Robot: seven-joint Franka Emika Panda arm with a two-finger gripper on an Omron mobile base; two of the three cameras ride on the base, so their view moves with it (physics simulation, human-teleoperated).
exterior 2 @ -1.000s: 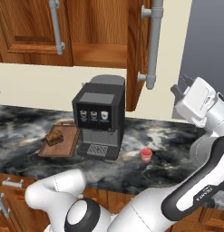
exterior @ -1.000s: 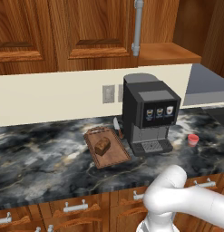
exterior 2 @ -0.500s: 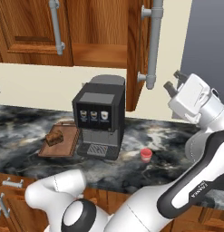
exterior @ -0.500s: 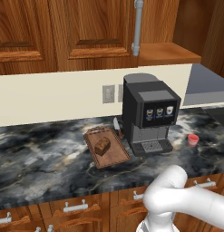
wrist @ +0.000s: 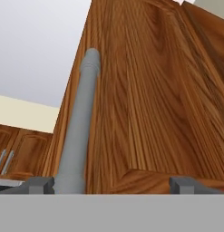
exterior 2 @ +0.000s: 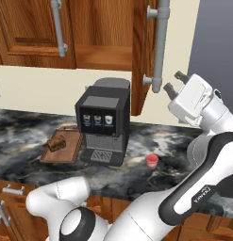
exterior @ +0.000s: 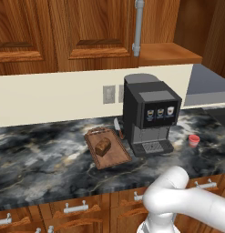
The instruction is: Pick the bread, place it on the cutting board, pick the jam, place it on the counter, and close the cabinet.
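Two fingers (exterior 2: pixel 173 81) are held wide apart, clamped on nothing, near the grey handle (exterior 2: pixel 160 44) of the open cabinet (exterior 2: pixel 142 52) door. The bread (exterior: pixel 103 146) is seen lying on the cutting board (exterior: pixel 115 158), left of the coffee machine (exterior: pixel 150 113), and the jam (exterior: pixel 194 140) stands on the table (exterior: pixel 41 159) to its right.

The arm (exterior 2: pixel 203 155) is built of glossy white, rounded shells joined by dark grey to black joints, with small light lettering on the black band at about 4 o'clock in the right base view. Its boxy white hand carries the gripper (exterior 2: pixel 173 81), whose two short, blocky fingers (wrist: pixel 39 184) are dark grey.
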